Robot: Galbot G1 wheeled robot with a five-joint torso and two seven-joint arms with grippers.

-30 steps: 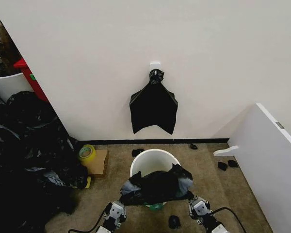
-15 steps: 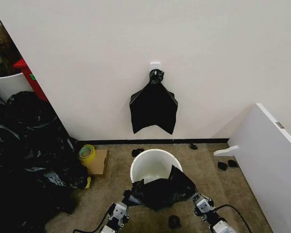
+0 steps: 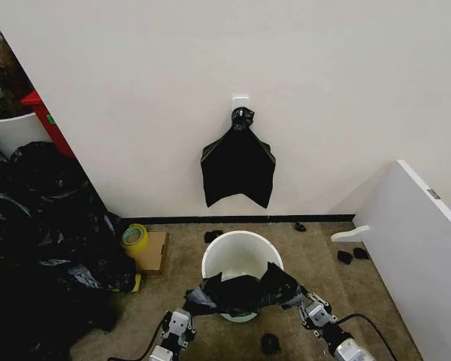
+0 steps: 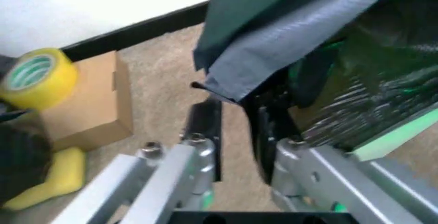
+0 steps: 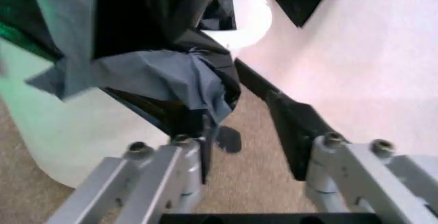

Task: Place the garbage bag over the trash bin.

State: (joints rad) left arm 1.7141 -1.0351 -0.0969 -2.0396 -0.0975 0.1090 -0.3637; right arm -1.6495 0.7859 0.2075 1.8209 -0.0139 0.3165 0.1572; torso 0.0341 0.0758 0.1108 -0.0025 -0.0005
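In the head view, the trash bin stood on the carpet at lower centre, its cream-white rim open toward the wall. The garbage bag was stretched across the bin's near side, draped over the front rim and covering the lower front of the bucket. The left gripper sat at the bag's lower-left corner and the right gripper at its lower-right corner, each touching the plastic. A flat black bundle hung from a wall hook in the middle of the frame, and a heap of black sacks filled the left side, with a yellow tape roll on a cardboard box beside it.

In the left wrist view, the left gripper stood with its fingers spread apart; a fold of the garbage bag hung above and ran down along the right-hand finger, though I could not tell whether it was pinched. The tape roll and box lay at the left of the frame.

In the right wrist view, the right gripper was likewise parted, with a bunched grey-black wad of the garbage bag resting against the left-hand finger. The trash bin showed pale behind it at lower left.
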